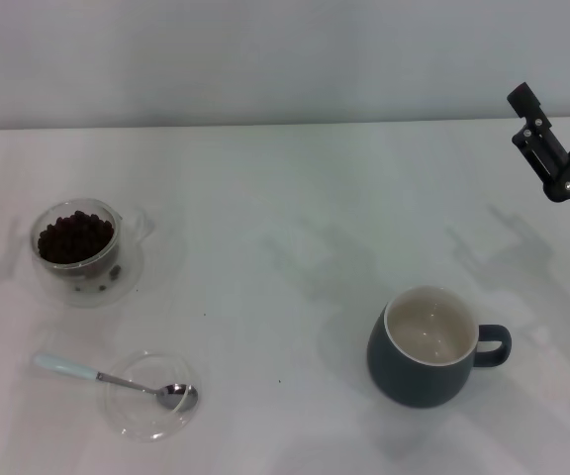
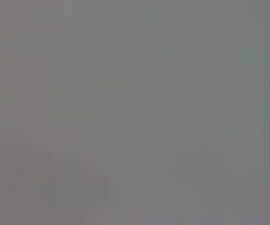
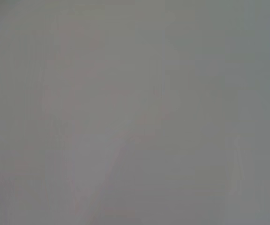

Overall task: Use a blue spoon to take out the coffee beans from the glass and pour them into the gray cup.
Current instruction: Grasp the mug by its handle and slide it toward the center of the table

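The glass (image 1: 79,247) stands at the table's left, filled with dark coffee beans (image 1: 73,237). The blue spoon (image 1: 117,379) lies nearer the front left, its pale handle pointing left and its silver bowl resting in a flat clear dish (image 1: 139,414). The gray cup (image 1: 426,348) stands at the front right with its cream inside empty and its handle pointing right. My right gripper (image 1: 554,74) hangs open and empty high at the far right, well away from the cup. My left gripper is out of view. Both wrist views show only blank grey.
The glass sits on a clear saucer (image 1: 57,289) with a few stray beans on it. The white table (image 1: 285,218) runs back to a pale wall.
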Robot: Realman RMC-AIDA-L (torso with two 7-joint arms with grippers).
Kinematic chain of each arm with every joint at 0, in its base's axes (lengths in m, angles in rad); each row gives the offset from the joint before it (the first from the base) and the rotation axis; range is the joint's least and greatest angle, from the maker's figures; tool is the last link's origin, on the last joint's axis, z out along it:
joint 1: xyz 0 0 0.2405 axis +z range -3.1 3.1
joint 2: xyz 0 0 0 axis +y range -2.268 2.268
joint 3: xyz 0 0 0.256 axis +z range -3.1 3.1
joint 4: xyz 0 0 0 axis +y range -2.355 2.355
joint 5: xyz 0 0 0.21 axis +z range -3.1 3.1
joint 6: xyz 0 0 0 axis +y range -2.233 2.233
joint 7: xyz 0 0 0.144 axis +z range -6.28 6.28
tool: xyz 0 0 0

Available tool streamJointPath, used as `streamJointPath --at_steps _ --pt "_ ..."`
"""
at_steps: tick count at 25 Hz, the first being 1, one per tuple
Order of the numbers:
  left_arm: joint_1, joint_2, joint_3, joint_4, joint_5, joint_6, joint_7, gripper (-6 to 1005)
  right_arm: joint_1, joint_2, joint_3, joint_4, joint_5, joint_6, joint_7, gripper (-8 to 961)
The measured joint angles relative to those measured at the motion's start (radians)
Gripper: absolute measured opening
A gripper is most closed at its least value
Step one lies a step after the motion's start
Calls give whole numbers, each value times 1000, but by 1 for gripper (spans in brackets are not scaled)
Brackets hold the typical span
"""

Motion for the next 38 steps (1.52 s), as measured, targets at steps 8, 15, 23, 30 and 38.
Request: streamJointPath --at_steps 8,15,23,30,38 --pt "-22 -2 0 -2 -31 2 -1 833 1 -1 2 2 1 4 0 684" --pt "-25 -2 1 -3 -29 2 -3 832 4 -2 3 3 12 16 -3 685" --pt "-32 -2 4 -3 -27 -2 -3 832 6 -3 3 4 12 19 -7 685" --pt "-36 -2 8 -12 -18 -5 -13 833 2 -4 3 18 12 20 -6 686" --pt "-29 -1 8 -15 -17 0 -13 834 -32 -9 -2 46 27 13 121 687"
